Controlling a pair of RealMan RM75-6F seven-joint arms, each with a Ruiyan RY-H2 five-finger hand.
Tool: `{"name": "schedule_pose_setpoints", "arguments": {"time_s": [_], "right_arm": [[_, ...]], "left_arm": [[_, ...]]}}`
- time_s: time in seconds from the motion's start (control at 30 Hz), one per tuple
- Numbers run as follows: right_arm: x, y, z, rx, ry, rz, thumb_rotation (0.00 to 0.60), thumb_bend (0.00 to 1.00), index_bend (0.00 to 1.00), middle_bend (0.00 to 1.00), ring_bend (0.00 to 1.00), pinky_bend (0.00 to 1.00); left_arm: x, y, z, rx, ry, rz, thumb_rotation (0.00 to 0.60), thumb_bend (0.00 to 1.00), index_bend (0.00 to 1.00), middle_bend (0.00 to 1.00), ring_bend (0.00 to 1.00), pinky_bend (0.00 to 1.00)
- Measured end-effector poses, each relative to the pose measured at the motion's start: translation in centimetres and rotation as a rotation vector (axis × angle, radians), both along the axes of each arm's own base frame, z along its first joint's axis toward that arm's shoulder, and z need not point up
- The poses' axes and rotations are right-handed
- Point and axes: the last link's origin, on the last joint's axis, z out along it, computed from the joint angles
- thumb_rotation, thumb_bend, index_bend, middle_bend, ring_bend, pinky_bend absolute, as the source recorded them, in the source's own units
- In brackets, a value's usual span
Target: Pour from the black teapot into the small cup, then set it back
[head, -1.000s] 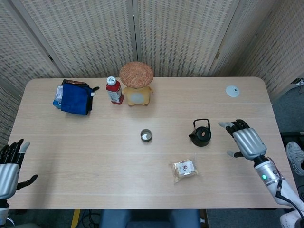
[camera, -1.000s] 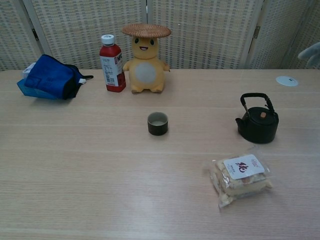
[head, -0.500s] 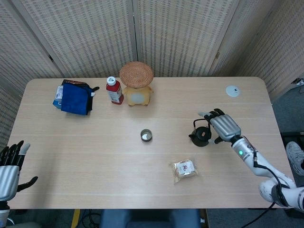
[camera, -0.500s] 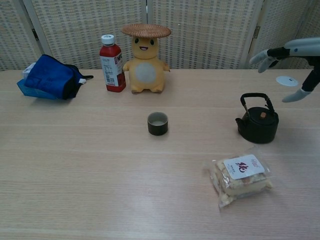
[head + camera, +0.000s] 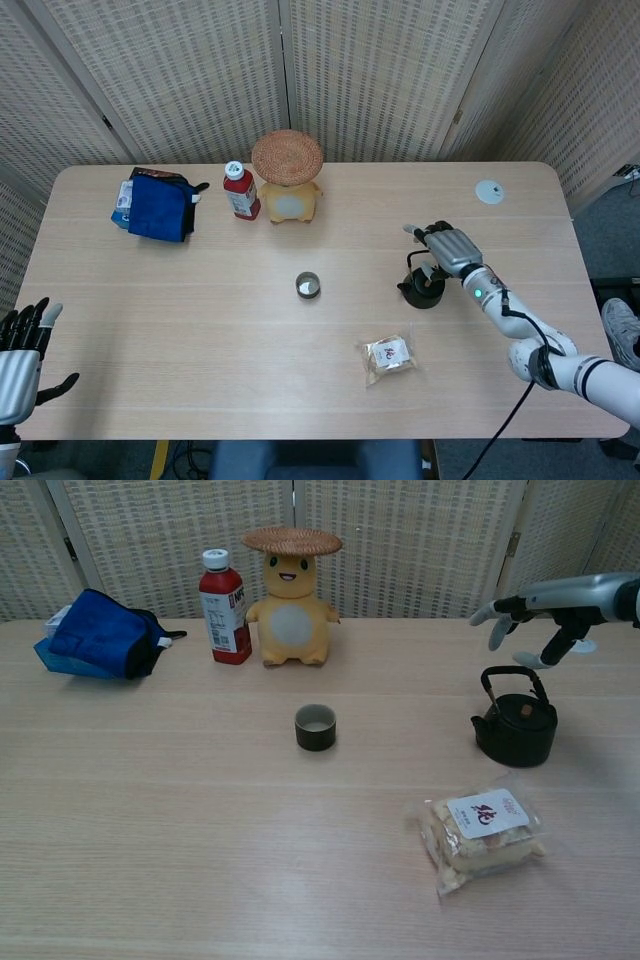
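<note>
The black teapot [image 5: 423,288] [image 5: 517,730] stands upright on the table right of centre, its wire handle raised. My right hand [image 5: 445,246] [image 5: 530,610] hovers just above and behind the handle, fingers spread, holding nothing and not touching the pot. The small dark cup [image 5: 308,285] [image 5: 315,726] sits at the table's middle, well left of the teapot. My left hand [image 5: 20,348] hangs open off the near left corner of the table, seen only in the head view.
A wrapped snack packet [image 5: 389,357] [image 5: 483,838] lies in front of the teapot. At the back stand a yellow toy with a straw hat [image 5: 291,598], a red bottle [image 5: 224,608] and a blue bag [image 5: 98,635]. A white disc [image 5: 489,192] lies far right.
My right hand has swept in from the right edge toward the teapot and now hovers over its handle. The teapot, the cup and my left hand have not moved.
</note>
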Motion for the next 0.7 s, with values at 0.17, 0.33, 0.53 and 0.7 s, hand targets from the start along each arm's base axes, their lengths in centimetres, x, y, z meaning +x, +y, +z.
{"name": "schedule_pose_setpoints", "arguments": {"time_s": [0.17,0.33,0.53,0.7], "right_arm": [[0.0,-0.8,-1.3,0.023,0.015,-0.024,0.600,0.55,0.08,0.26,0.11,0.08],[0.0,-1.4,-2.2,0.037,0.024,-0.042,0.600,0.55,0.08,0.27,0.11,0.08],[-0.1,-1.7,-3.0,0.055,0.037,-0.055,0.600,0.55,0.08,0.27,0.11,0.08],[-0.3,-1.8,-3.2,0.056,0.049,-0.062,0.600,0.55,0.08,0.32,0.11,0.08]], "left_arm": [[-0.1,-0.1,0.0,0.000,0.002,0.004,0.600,0.14,0.00,0.00,0.00,0.00],[-0.2,-0.1,0.0,0.003,0.002,0.007,0.600,0.14,0.00,0.00,0.00,0.00],[-0.4,-0.2,0.1,0.007,0.001,0.012,0.600,0.14,0.00,0.00,0.00,0.00],[-0.5,-0.3,0.0,0.008,0.001,0.016,0.600,0.14,0.00,0.00,0.00,0.00]]}}
